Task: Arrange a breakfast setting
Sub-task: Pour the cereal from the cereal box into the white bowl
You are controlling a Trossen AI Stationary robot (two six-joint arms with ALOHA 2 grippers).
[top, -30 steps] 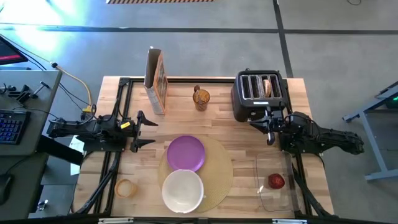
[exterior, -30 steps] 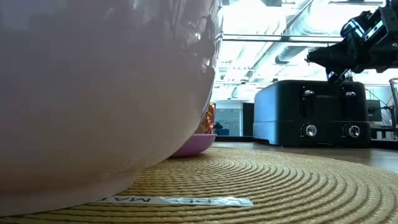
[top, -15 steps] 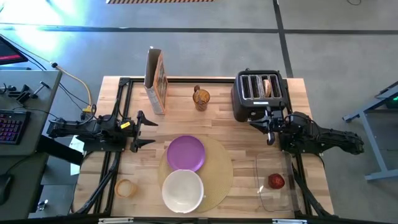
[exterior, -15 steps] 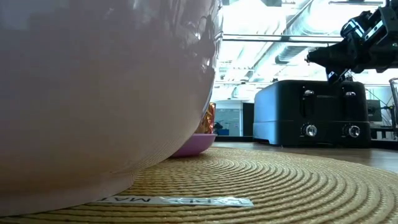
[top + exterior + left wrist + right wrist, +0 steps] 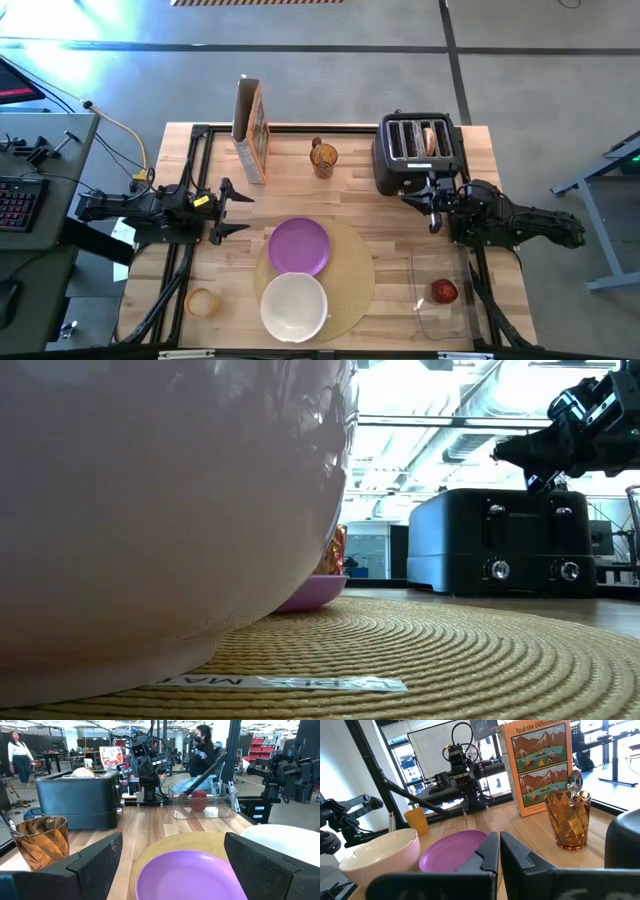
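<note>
The round tan mat [image 5: 345,285] lies at the table's near middle. The purple plate [image 5: 298,245] and the white bowl [image 5: 294,305] rest on it. The bagel [image 5: 430,140] stands in a slot of the black toaster [image 5: 417,150]. The red apple [image 5: 444,291] lies in a clear container [image 5: 440,310]. A spoon [image 5: 574,781] stands in an amber glass [image 5: 322,157]. The cereal box [image 5: 251,130] stands upright at the far left. My left gripper [image 5: 225,210] is open and empty, left of the plate. My right gripper [image 5: 432,205] is shut and empty, in front of the toaster.
A yellow cup [image 5: 202,302] stands at the near left corner. The toaster sits close behind my right gripper. Bare wood shows between the plate and the toaster. People stand in the room beyond the table [image 5: 205,750].
</note>
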